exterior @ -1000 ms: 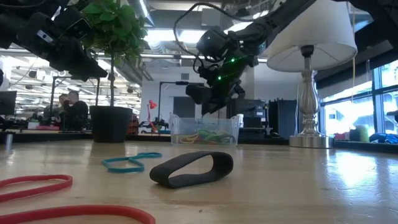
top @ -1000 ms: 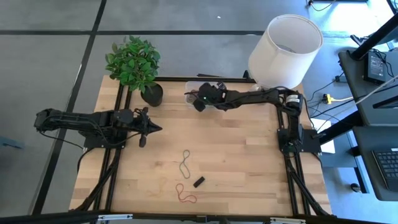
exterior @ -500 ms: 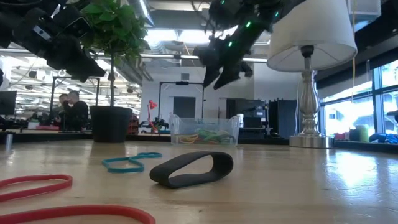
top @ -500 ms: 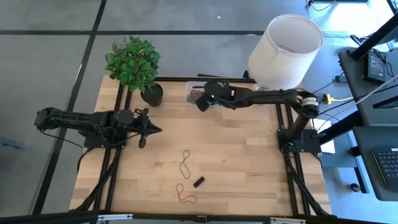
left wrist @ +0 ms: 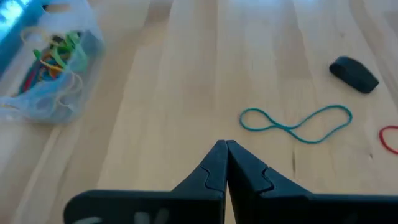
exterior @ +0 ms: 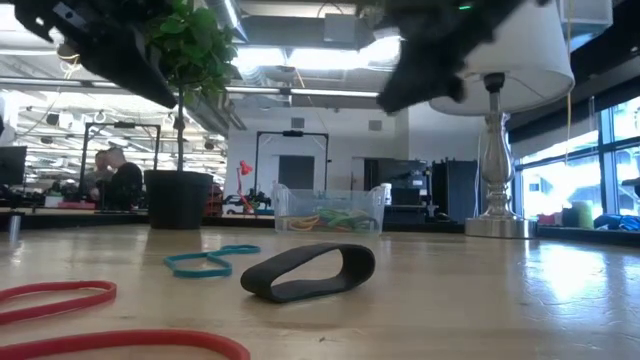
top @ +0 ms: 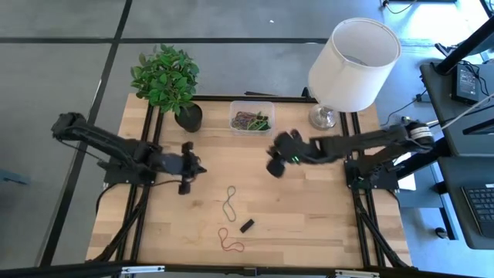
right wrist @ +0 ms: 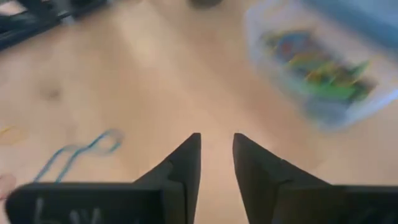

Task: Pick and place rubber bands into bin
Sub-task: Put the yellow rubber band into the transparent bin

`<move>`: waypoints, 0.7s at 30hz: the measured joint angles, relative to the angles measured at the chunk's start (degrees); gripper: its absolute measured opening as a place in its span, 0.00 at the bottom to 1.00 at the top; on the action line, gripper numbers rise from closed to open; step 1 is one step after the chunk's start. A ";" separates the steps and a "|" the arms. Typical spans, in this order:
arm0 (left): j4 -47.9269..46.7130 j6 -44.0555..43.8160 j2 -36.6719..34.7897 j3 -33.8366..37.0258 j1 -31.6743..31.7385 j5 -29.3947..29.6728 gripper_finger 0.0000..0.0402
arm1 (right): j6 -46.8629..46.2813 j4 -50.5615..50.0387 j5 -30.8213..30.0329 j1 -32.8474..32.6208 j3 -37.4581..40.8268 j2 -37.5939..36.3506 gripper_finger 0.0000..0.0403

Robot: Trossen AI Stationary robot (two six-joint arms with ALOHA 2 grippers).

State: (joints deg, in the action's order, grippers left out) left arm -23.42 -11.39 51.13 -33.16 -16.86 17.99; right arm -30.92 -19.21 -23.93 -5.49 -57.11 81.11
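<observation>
Nearest the front edge of the table (top: 324, 216), a red rubber band (top: 229, 240) is lying flat, showing in the low view as red loops (exterior: 60, 295) at the very front. Just behind it a short black band (top: 247, 225) is standing on edge, and beyond that a blue band (top: 230, 201) is lying twisted into a figure eight.

Farther back, mid-table, the left gripper (top: 199, 166) is hanging above the wood left of the blue band, its fingers (left wrist: 217, 165) pressing together with nothing between them. The right gripper (top: 274, 166) is hovering over bare wood to the right, its fingers (right wrist: 186, 158) standing slightly apart and carrying nothing.

At the far edge the clear bin (top: 252, 117) is sitting between the black plant pot (top: 188, 117) and the lamp (top: 351, 62), holding a tangle of coloured bands (exterior: 330, 218). No writing or labels are showing legibly anywhere.
</observation>
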 joint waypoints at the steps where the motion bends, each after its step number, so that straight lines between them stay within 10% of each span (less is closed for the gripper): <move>1: -1.12 -1.56 2.70 -1.81 -1.25 0.83 0.00 | -2.10 0.53 0.07 -1.82 1.89 -1.35 0.24; 11: -20.31 -15.94 29.34 -23.83 -12.09 2.31 0.00 | -21.45 1.32 0.09 -18.78 13.24 -6.92 0.14; 21: -34.71 -44.07 47.14 -38.51 -19.31 -5.91 0.00 | -21.30 0.73 0.02 -24.93 13.46 -6.53 0.08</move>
State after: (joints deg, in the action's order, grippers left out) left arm -58.13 -55.46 98.27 -71.67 -36.17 12.08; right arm -52.22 -18.48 -23.91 -30.42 -43.66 74.59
